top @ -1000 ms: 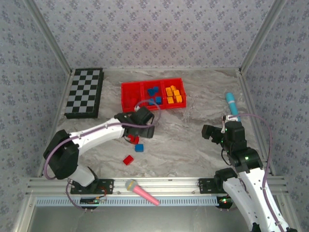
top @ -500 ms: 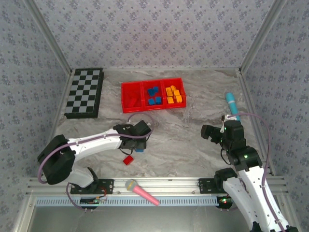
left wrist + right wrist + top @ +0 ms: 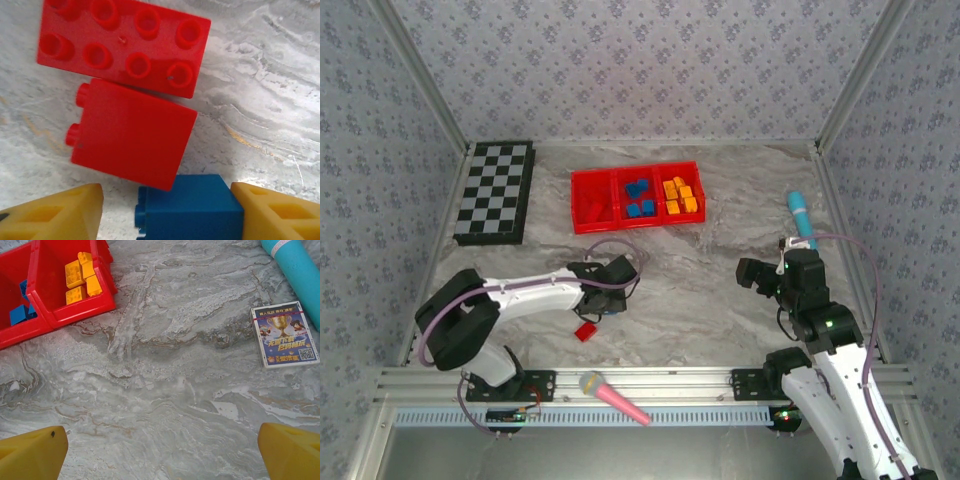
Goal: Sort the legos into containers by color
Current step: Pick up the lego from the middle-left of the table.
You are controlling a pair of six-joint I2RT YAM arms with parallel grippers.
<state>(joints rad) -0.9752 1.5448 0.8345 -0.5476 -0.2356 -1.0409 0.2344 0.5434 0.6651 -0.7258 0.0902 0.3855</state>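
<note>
Main worry: the tipped red lego (image 3: 130,132) lies with its corner just against the blue lego (image 3: 190,207). If I squeeze now, the pad on the wrist view's left (image 3: 55,210) could catch it. The blue one could also twist, since only the opposite pad (image 3: 280,210) touches it. The flat red lego (image 3: 122,47) sits beyond, touching the tipped one, so a nudge might shove both. Left gripper (image 3: 167,217) is half-spread astride the blue lego, with table (image 3: 260,100) showing in the gap on one side: nothing clamped, by my reading. Blue lego lies between the tips, hard against one. Right gripper (image 3: 160,452) is spread wide and empty. Tray (image 3: 574,200) is well apart at the far side, with blue pieces in its middle compartment
</note>
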